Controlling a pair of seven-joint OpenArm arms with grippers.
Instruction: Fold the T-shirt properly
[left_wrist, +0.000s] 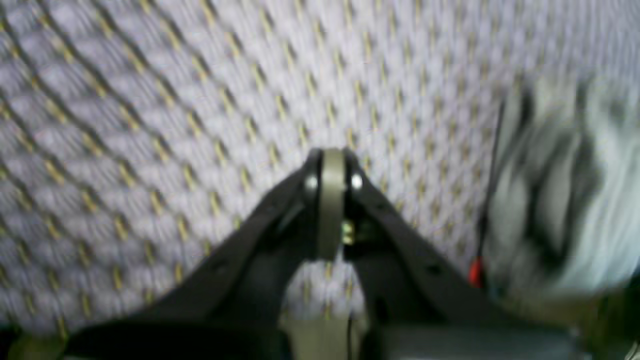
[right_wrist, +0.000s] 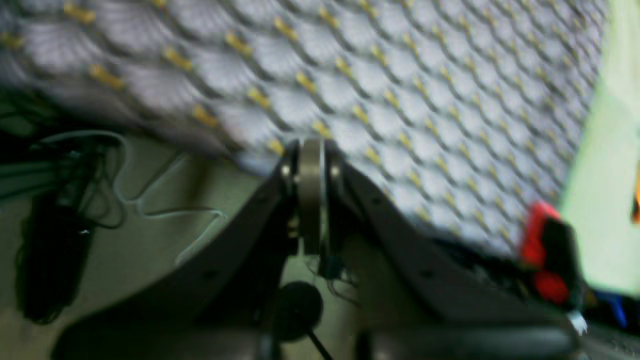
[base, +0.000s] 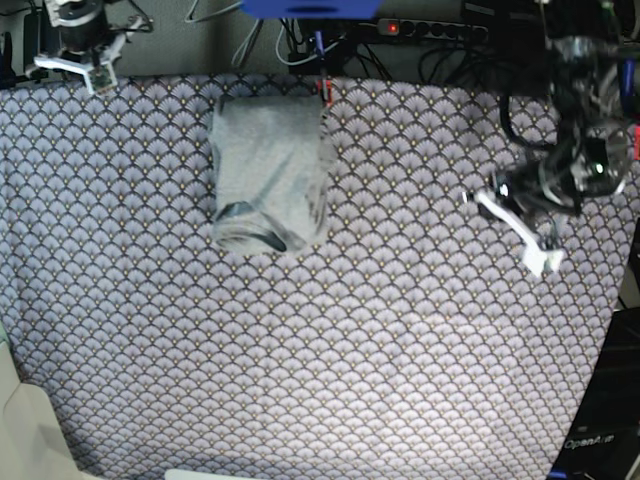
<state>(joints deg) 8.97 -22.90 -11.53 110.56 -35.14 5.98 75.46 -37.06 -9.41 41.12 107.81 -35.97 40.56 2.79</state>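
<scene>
**Folded T-shirt at far side of tabletop, both claws closed and empty**

T-shirt (base: 268, 172): light heather-grey, lying as a compact folded bundle on the scallop-patterned cloth (base: 330, 350) that covers the tabletop. It sits toward the far edge, left of centre in the base view. Darker neck edge shows at the near end of the bundle, near its lower-left corner. Bundle roughly rectangular, sides a bit uneven. In the left wrist view the T-shirt (left_wrist: 560, 190) shows as a blurred pale mass at the right, resting on the cloth (left_wrist: 200, 100).

Left claw (base: 520, 225): on the right of the base view, above the cloth, well apart from the T-shirt. Black fingers together, nothing between them. Left wrist view agrees: left claw (left_wrist: 332, 160) with jaws pressed tip to tip over the patterned cloth, holding nothing.

Right claw (base: 85, 70): far-left corner in the base view, at the back edge of the cloth, well apart from the T-shirt. Right wrist view shows the right claw (right_wrist: 311, 150) with jaws meeting, empty, at the edge of the cloth (right_wrist: 400, 100); cables (right_wrist: 150, 200) below the edge. Both wrist views blurred.

Power strip (base: 430, 30) with a red light and a tangle of cables behind the tabletop's far edge. Blue object (base: 310, 8) at top centre, partly cut off; cannot tell what it is.
</scene>
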